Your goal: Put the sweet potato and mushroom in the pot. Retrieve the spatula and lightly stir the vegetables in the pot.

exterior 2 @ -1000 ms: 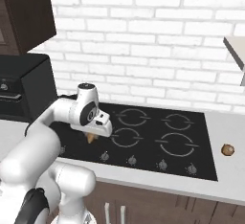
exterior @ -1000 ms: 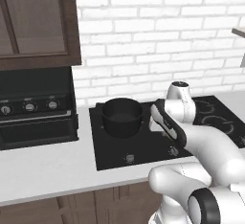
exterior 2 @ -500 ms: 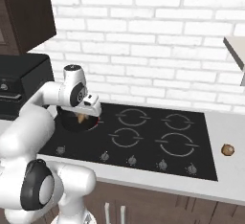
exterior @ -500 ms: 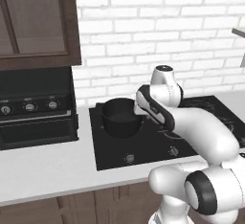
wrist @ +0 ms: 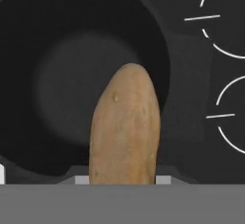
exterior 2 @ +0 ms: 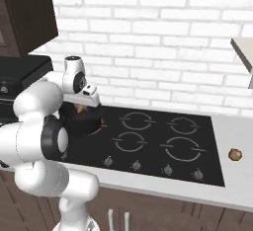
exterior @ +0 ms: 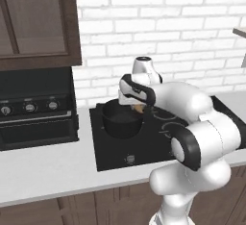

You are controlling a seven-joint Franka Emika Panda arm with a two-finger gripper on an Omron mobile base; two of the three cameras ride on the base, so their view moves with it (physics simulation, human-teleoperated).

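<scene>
Above the pot [wrist: 91, 79], your jaws grip the sweet potato [wrist: 125, 127], which hangs over the near rim rather than the centre. Release now and it may strike the rim and roll onto the cooktop [wrist: 191, 74].

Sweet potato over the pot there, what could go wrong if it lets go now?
1. In the hand view the sweet potato hangs over the pot's near rim rather than its centre, so a release might clip the rim and land it on the cooktop.
2. It points lengthwise downward, so it may topple or bounce on landing.
</scene>
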